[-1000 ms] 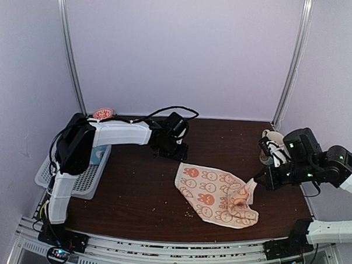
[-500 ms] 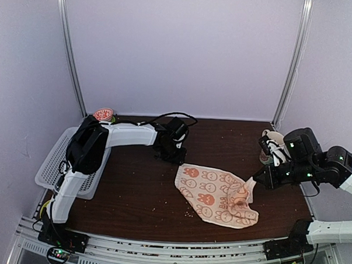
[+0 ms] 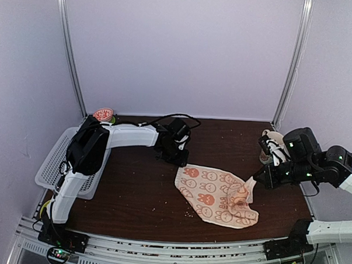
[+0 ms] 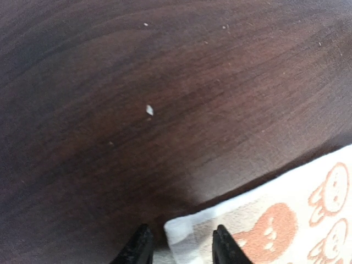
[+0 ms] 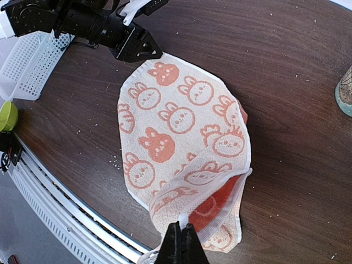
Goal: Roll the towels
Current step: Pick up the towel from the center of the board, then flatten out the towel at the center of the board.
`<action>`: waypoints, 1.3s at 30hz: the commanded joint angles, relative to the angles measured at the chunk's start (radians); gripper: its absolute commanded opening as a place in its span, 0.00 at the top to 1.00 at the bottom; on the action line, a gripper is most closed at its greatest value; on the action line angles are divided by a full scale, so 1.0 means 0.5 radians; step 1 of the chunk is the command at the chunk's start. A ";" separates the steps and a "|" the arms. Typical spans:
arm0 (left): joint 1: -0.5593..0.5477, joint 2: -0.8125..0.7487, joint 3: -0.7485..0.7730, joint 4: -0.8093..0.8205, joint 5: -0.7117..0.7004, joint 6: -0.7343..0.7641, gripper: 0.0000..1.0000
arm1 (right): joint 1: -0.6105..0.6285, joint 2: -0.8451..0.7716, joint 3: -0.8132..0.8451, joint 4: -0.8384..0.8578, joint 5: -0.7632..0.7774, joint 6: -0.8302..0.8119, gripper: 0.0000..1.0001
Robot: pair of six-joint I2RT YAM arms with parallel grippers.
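Left end effector (image 4: 181,250), jaws parted, straddles the far-left corner of the cream rabbit-print towel (image 3: 215,194) on the dark bench (image 3: 132,194). The stance looks meant to pinch or pin that corner so the cloth can be spread out. The towel lies mostly flat at mid-bench, with its right side lifted and folded back over itself. Further right, the right end effector (image 5: 181,242) is clamped tight on that raised edge, holding it off the wood, apparently to stretch the towel out between both grippers. No second towel can be made out.
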 commanded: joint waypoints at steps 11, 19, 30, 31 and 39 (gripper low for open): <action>-0.042 -0.151 -0.139 -0.071 -0.252 0.006 1.00 | -0.010 -0.013 0.127 -0.042 0.166 0.013 1.00; -0.028 -1.285 -0.770 0.247 -0.602 -0.048 1.00 | -0.016 0.021 0.601 -0.217 0.505 -0.185 1.00; -0.409 -2.790 -1.785 0.562 -0.646 0.195 1.00 | -0.016 -0.080 0.798 -0.294 0.297 -0.439 1.00; -0.421 -2.902 -1.845 0.542 -0.642 0.144 1.00 | -0.016 -0.090 0.797 -0.317 0.280 -0.438 1.00; -0.469 -3.641 -2.113 0.447 -0.492 -0.011 1.00 | -0.014 -0.199 0.835 -0.401 0.214 -0.388 1.00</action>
